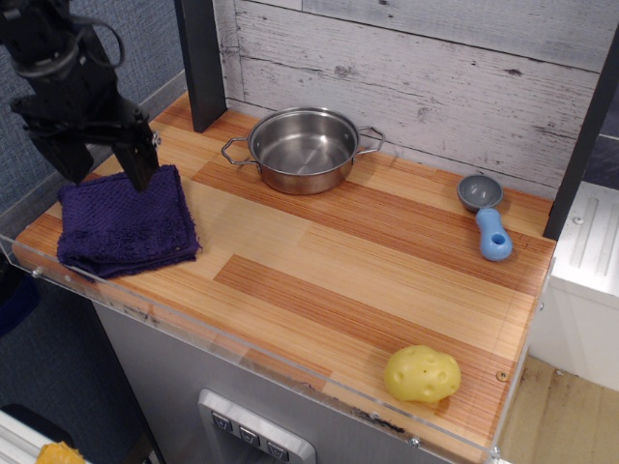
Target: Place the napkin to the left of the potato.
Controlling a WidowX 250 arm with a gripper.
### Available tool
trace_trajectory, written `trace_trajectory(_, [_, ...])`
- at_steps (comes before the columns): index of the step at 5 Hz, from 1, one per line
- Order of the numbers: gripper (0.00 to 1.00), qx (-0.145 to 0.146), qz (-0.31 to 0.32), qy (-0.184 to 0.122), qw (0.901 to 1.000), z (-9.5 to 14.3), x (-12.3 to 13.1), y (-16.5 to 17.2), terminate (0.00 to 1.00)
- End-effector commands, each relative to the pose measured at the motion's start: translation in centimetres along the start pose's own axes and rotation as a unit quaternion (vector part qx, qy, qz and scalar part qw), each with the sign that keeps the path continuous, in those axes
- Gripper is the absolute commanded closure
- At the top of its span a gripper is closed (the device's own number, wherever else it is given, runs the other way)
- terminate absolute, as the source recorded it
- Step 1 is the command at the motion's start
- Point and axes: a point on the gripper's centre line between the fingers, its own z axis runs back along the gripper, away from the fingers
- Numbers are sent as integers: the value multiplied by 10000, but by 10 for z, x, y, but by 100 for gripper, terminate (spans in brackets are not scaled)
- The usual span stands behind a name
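The napkin [126, 223], a folded dark purple knitted cloth, lies flat at the left end of the wooden counter. The potato [422, 374], a small lumpy yellow toy, sits at the front right near the counter's edge, far from the napkin. My gripper [104, 172] is black and hangs over the napkin's back edge. Its two fingers [140, 159] are spread apart and hold nothing. The fingertips are just at or above the cloth; I cannot tell if they touch it.
A steel pot [304, 148] with two handles stands at the back middle. A blue and grey scoop [486, 216] lies at the back right. A dark post [200, 58] stands at the back left. A clear acrylic lip [242, 348] runs along the front edge.
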Motion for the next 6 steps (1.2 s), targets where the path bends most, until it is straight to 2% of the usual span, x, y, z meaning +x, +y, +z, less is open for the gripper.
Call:
trace_trajectory(1, [0, 258, 60, -54, 9996, -21, 1, 19, 0])
trace_trajectory(3, [0, 369, 32, 91, 9993, -47, -3, 19, 0])
trace_trajectory(5, [0, 309, -50, 220, 9993, -51, -2, -3, 0])
trace_trajectory(6, [0, 127, -121, 290, 9994, -54, -3, -17, 0])
